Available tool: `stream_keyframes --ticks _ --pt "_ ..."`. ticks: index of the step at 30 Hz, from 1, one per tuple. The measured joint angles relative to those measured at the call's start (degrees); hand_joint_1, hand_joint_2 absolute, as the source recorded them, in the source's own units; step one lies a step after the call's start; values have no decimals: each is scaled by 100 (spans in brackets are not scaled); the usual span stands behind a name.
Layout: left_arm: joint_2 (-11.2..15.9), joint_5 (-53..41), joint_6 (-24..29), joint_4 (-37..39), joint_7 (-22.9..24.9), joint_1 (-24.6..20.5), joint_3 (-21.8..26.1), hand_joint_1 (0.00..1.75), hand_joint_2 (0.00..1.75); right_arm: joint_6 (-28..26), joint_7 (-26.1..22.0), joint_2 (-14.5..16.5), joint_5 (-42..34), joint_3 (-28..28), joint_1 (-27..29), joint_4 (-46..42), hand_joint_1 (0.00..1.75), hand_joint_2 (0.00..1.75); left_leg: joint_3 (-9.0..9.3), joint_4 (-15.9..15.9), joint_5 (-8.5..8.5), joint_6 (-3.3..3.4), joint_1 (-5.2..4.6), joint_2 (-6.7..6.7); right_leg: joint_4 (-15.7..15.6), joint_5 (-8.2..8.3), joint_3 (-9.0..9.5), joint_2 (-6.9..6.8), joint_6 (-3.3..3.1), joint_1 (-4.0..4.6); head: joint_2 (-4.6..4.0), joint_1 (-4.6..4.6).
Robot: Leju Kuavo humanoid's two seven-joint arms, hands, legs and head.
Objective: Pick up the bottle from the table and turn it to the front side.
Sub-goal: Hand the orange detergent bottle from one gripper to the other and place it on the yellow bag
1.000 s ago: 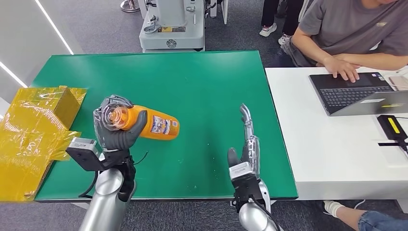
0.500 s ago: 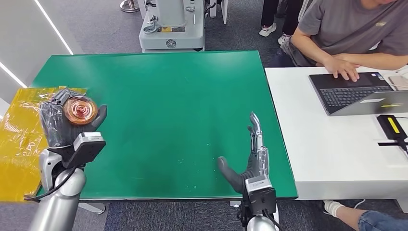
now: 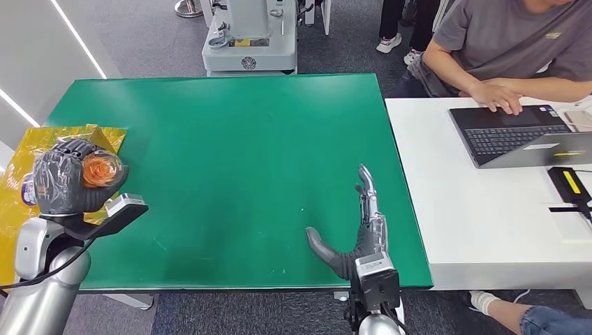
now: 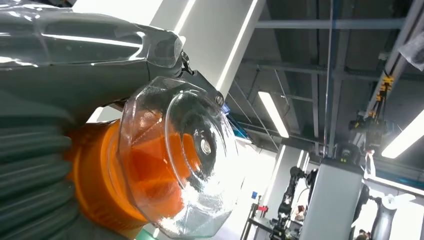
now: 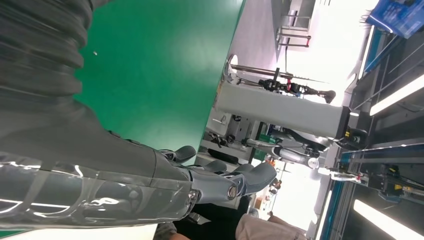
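Head view: left hand [image 3: 66,183] grasps the orange plastic bottle with clear cap [image 3: 98,169] above the green table [image 3: 230,153] edge; right hand [image 3: 356,241] released, fingers extended.

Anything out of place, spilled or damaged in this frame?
No spill or damage visible. The left hand holds the orange bottle lifted beside the crumpled yellow wrapping, its clear cap toward the camera. The right hand is open over the green table.

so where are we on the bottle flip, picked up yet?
Pickup looks done: the left hand grips the orange bottle off the green table, out by the yellow wrapping. In hand: the turn, with the bottle's clear cap end pointing toward the head camera. Whether the label faces front cannot be told. The right hand hangs open over the table's near edge.
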Motion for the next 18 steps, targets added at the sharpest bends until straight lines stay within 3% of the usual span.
stream_keyframes --ticks 4,8,13,18 --pt "129 -280 -228 490 -26 -131 -7 175 175 97 42 5 39 2 18 -18 0 175 2 0 0 0 0 1 0 0 -1 1 0 0 0 0" --pt "201 -599 -229 1639 -393 -493 -85 175 175 209 91 31 69 2 24 -42 0 175 4 -1 5 -6 2 0 0 1 -1 0 -2 0 0 -1" --pt "130 -905 -91 3072 -508 -941 -269 175 175 273 98 72 125 5 24 -62 0 175 4 -1 6 -9 2 5 2 4 -2 5 -5 1 0 1" --pt "62 -1013 -12 3908 -549 -1200 -392 175 175 289 100 104 145 7 22 -64 0 175 2 0 6 -9 1 3 1 3 -2 5 -5 1 0 1"
